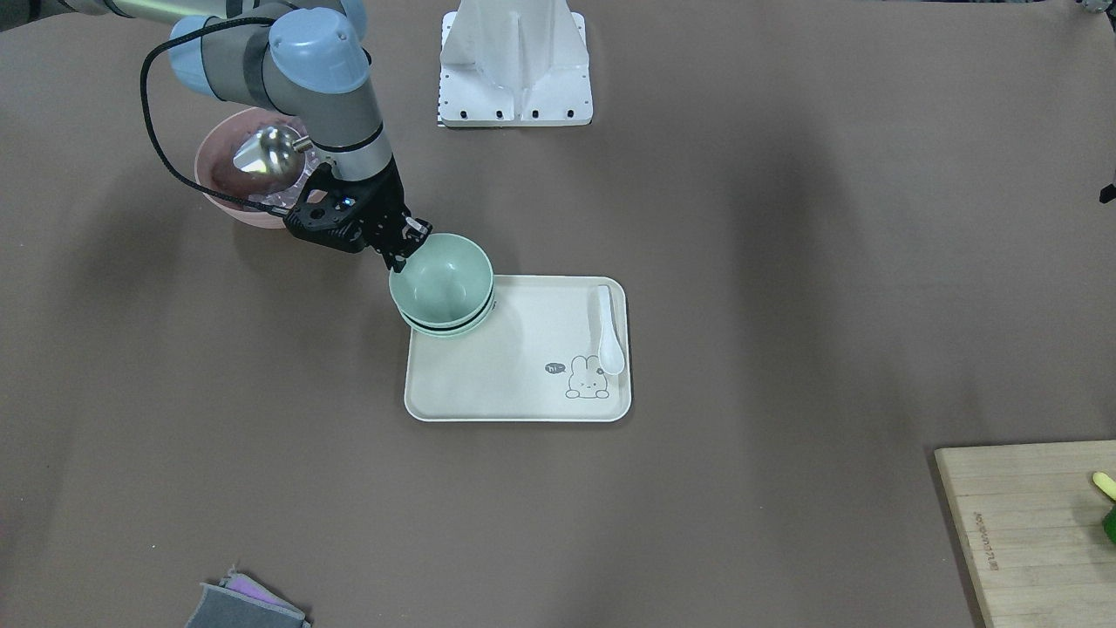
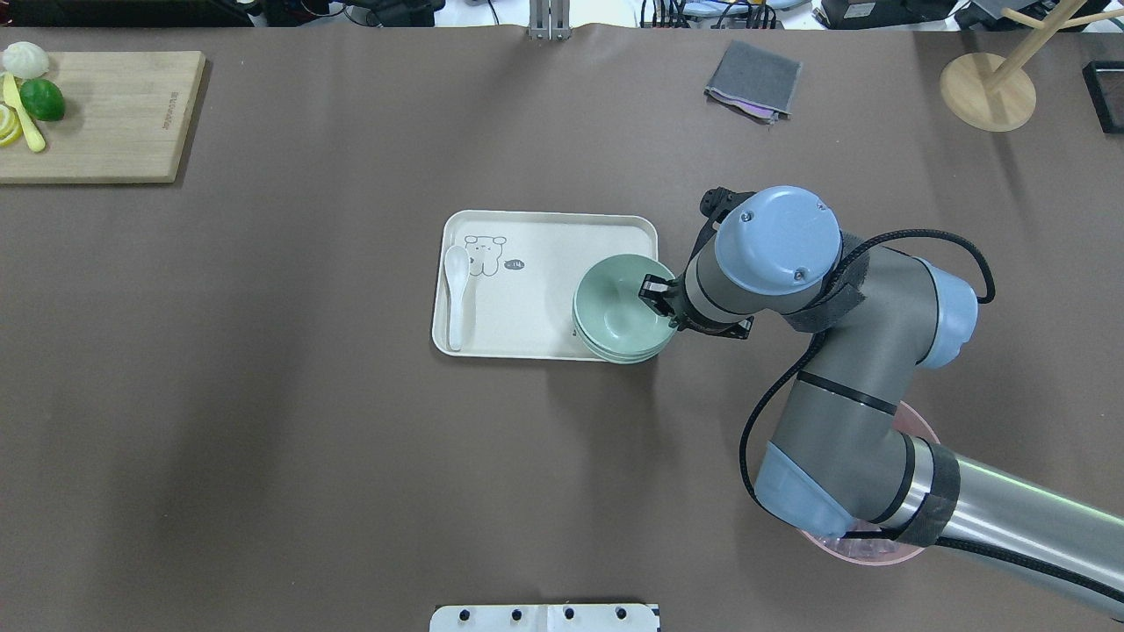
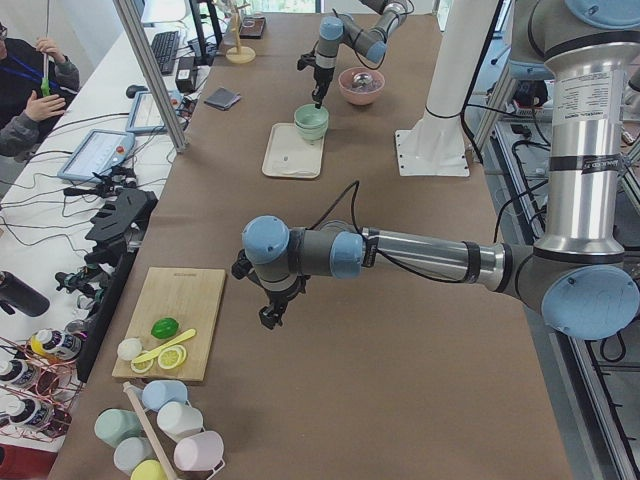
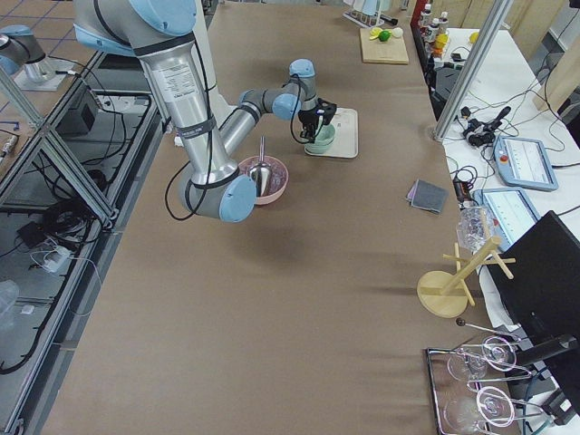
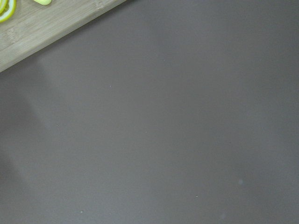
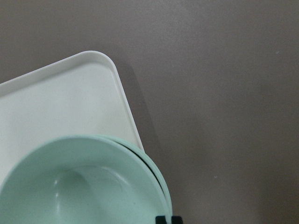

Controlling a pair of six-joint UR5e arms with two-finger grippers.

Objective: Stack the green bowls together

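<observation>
Bowls stacked overhanging tray corner edge; right jaws pinching rim.

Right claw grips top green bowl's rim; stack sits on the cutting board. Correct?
No: the stack sits on a corner of the white tray, not the cutting board, per the overhead view. The right claw does grip the top green bowl by its rim.

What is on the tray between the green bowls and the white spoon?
Nothing: just the tray's printed bunny and speech bubble between the green bowls and the spoon, seen in the overhead view.
</observation>
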